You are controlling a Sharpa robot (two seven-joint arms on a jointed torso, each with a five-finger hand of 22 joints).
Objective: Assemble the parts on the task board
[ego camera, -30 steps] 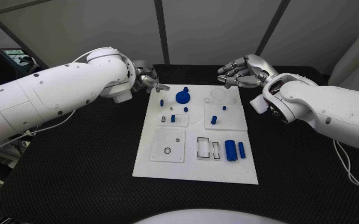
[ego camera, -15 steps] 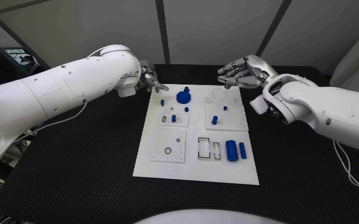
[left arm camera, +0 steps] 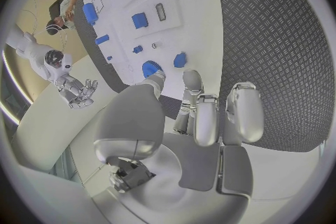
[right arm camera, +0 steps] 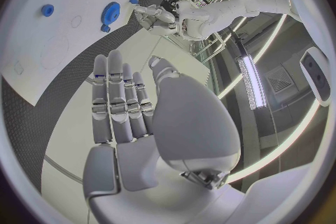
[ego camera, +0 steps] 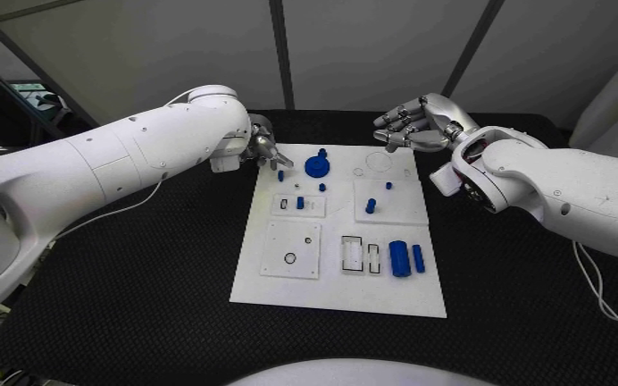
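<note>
While the task board lies mid-table with its blue parts on it, the left hand hovers empty-fingered over its far-left corner and the right hand, fingers loosely spread and empty, beyond its far-right corner.

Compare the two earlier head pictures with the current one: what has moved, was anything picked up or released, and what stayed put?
The left hand has moved in over the far left corner of the task board, towards the blue gear-like part, its arm swinging along with it. It has picked up and released nothing. The right hand stays raised beyond the board's far edge, holding nothing. The blue parts lie where they were.
</note>
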